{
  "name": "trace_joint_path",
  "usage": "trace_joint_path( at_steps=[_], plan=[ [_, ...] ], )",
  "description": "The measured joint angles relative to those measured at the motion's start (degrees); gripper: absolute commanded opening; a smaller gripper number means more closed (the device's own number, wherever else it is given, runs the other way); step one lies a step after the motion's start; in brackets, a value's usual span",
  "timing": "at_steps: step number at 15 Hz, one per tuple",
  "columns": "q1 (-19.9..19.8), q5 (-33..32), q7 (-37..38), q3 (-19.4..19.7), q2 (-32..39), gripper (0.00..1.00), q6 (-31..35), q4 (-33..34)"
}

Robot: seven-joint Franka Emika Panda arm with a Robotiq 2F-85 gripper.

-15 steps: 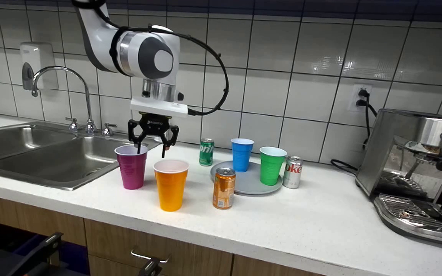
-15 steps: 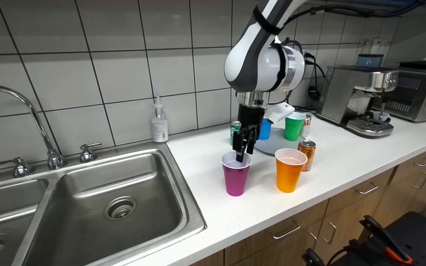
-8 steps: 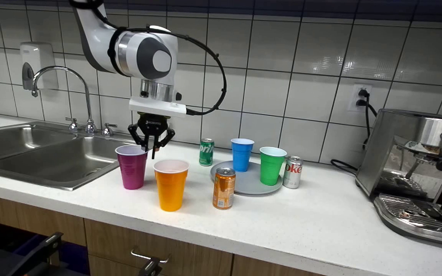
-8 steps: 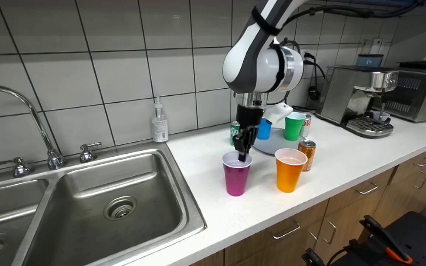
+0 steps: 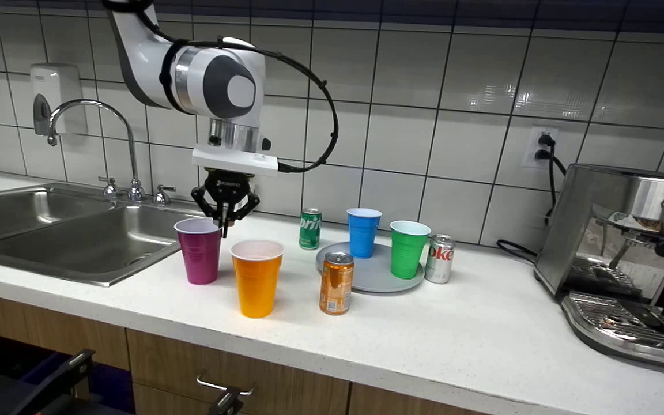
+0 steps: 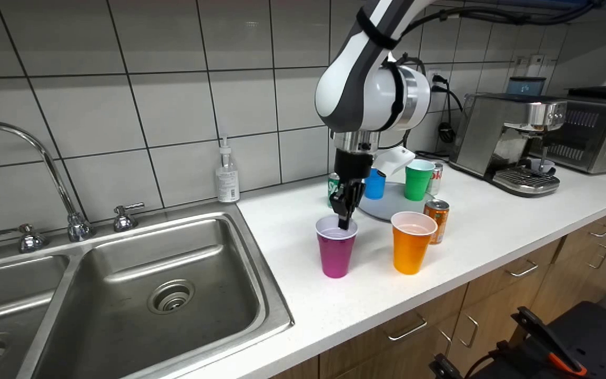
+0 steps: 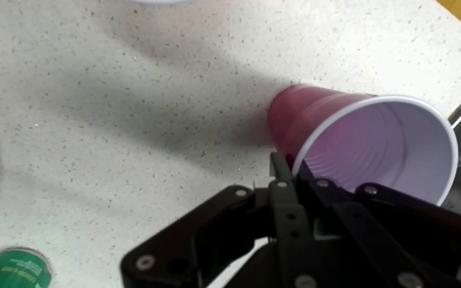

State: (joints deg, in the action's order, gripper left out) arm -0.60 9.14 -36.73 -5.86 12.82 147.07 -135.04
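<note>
In an exterior view, the claw (image 5: 223, 230) is pinching the three o'clock side of the rim of the purple cup (image 5: 200, 255), its fingers (image 7: 281, 174) almost meeting across the thin wall, one dipping inside and one sitting outside. The cup is standing upright on the tabletop (image 5: 459, 334). Set against a second ago, the fingers are sitting together rather than spreading apart, the claw is hanging a touch nearer nine o'clock, and the purple cup is standing very slightly closer to three.

Taking that cup as the middle of the dial, I'm seeing the sink (image 5: 72, 251) lying near at nine o'clock and the tabletop's front edge running past at six. The orange cup (image 5: 257, 282) is standing close by at four. Toward three, a strip of tabletop is stretching out to the gray plate (image 5: 375, 281), which is carrying the blue cup (image 5: 362, 235) and the green cup (image 5: 408, 252). The green can (image 5: 310, 229) is standing between two and three, the orange can (image 5: 336, 283) between three and four.
</note>
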Motion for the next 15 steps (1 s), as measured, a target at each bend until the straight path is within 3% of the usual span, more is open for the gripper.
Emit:
trace_joint_path(
  at_steps=[9, 15],
  plan=[
    [-1.95, 4.08, -2.02, -0.11, -2.9, 0.01, -0.03, 0.38],
    [-4.41, 7.01, -2.09, 2.16, -3.59, 0.01, -0.03, 1.32]
  ],
)
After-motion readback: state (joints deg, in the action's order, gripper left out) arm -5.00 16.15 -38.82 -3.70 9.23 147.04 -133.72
